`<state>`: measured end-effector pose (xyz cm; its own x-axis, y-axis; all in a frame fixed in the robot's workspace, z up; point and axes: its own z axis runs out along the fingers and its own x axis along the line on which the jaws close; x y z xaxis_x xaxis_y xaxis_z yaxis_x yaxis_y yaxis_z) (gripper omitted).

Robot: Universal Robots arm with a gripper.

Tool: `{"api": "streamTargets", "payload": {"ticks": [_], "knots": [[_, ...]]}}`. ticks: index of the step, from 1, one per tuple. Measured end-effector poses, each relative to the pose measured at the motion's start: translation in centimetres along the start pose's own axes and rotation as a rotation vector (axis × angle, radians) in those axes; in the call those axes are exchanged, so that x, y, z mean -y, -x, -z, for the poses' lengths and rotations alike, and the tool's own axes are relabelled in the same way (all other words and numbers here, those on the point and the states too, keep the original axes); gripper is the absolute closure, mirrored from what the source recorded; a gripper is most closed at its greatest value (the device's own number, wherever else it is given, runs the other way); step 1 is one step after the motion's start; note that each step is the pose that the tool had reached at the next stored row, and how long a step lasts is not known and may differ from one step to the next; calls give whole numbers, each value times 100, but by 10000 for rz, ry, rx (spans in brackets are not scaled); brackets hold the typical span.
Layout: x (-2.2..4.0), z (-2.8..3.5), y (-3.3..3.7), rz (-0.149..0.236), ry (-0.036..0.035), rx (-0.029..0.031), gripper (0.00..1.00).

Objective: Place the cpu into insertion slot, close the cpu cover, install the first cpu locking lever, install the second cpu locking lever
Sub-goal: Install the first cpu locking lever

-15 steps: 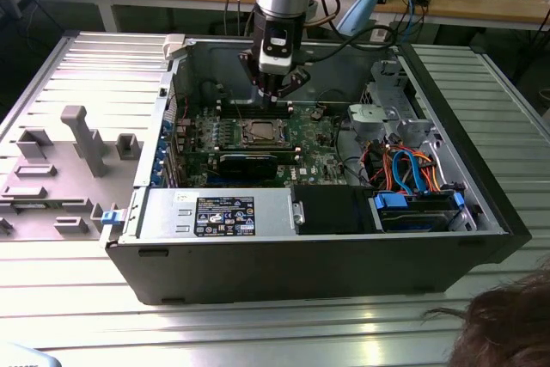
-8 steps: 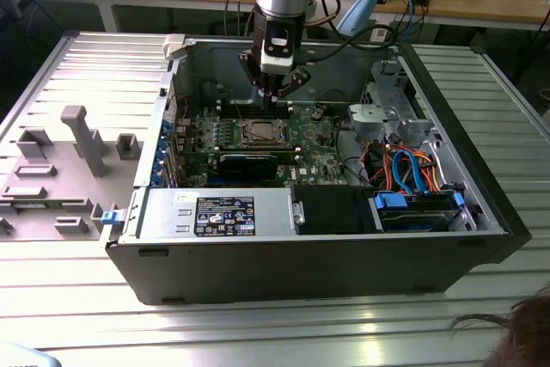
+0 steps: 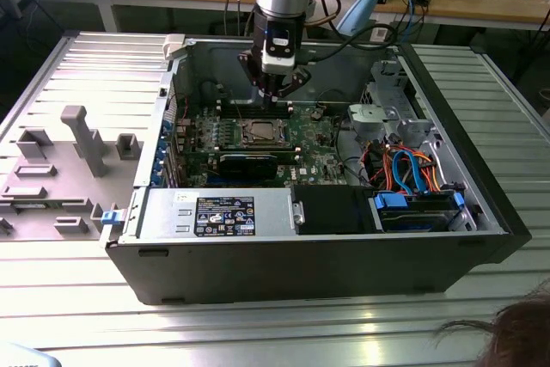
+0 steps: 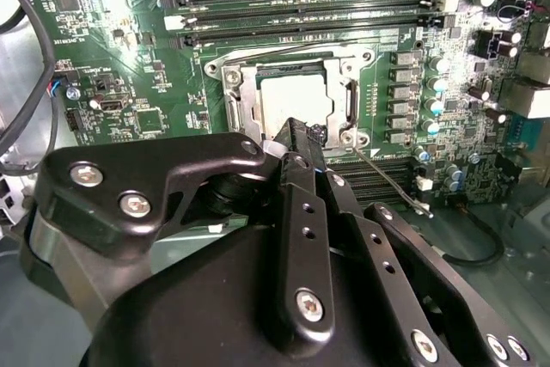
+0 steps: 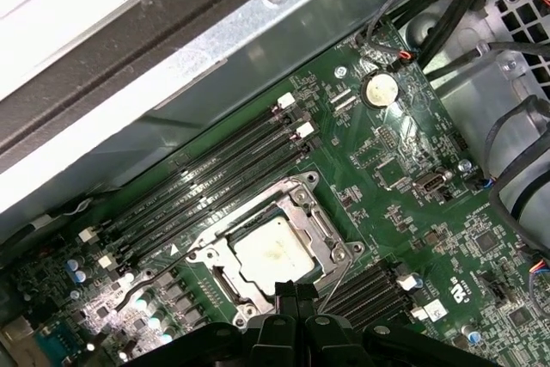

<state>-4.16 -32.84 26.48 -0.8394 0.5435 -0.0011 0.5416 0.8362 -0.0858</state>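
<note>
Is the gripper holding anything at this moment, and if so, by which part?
Nothing held: the gripper fingertips meet, empty, above the cpu cover edge; the cpu sits in the insertion slot.

Bright, even light from above; glare streaks the ribbed table point(image 3: 258, 333) in front of the dim computer case point(image 3: 309, 255).

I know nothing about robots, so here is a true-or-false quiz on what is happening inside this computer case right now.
1. The cpu already sits in the insertion slot. True.
2. The cpu cover is closed, framing the chip. True.
3. The tool hovers over the drive cables. False: it is at the socket's edge.
4. The memory slots are filled with cards. False: they look empty.
5. The case lies open on a wooden floor. False: it rests on a ribbed metal table.
</note>
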Motion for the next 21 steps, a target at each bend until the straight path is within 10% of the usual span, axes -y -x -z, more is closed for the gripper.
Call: {"api": "streamTargets", "payload": {"ticks": [21], "knots": [[0, 0, 0, 531, 0, 45, 89]]}}
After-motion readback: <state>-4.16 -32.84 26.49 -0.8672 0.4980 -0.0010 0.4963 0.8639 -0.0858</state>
